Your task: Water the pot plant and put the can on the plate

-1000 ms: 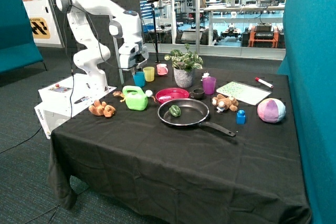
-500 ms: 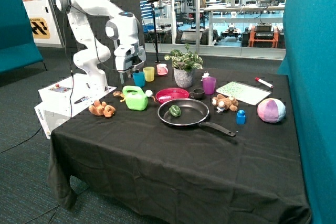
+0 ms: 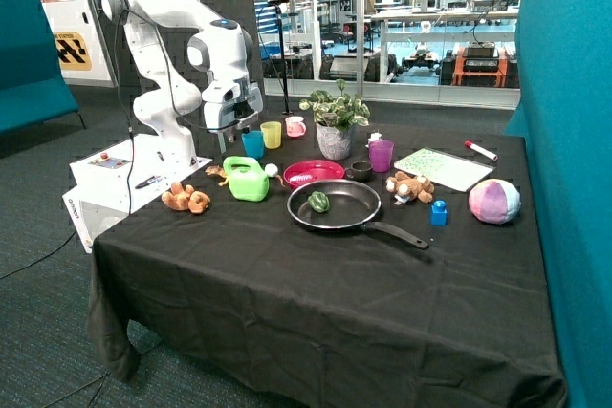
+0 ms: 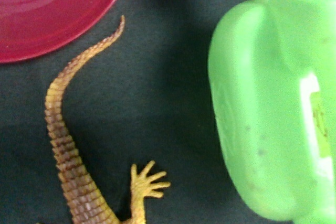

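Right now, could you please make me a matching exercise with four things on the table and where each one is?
Things:
1. can
2. green toy
3. ball
4. gripper

Places:
A. in the frying pan
B. near the table's edge, past the blue block
C. on the cloth beside the plate
D. in the air above the can

Pairs: 1-C, 2-A, 3-B, 4-D

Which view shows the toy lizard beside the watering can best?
The wrist view: the lizard shows its ridged tail and a clawed foot, lying between the can and the plate. The outside view shows only a small tan bit by the can.
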{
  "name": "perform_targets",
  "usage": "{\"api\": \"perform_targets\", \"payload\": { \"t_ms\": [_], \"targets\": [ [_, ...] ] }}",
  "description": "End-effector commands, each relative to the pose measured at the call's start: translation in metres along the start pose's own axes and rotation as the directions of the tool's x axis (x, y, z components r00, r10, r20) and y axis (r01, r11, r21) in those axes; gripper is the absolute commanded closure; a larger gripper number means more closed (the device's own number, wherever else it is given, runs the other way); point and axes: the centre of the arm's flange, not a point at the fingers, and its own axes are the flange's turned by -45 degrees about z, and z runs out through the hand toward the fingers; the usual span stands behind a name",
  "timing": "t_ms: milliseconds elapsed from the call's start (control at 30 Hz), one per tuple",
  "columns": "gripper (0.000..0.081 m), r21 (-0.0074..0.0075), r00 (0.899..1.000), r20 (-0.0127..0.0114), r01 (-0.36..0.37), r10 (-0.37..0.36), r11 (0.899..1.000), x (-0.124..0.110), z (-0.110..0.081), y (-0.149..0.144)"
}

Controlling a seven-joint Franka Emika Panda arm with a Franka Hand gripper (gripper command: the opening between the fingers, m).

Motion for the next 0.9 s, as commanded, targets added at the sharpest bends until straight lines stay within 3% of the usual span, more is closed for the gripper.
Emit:
{"api": "perform_targets", "payload": {
  "t_ms": [0, 467, 867],
  "targets": [
    [0.0284, 0.0013, 1.000, 0.0037, -0.023, 0.023, 1.000, -0.003, -0.001, 0.016],
    [0.0304, 0.0013, 0.999, 0.0037, -0.043, 0.043, 0.999, 0.001, 0.016, 0.041],
    [0.0315, 0.0013, 0.999, 0.0037, -0.039, 0.039, 0.999, 0.016, 0.033, 0.036]
  ]
}}
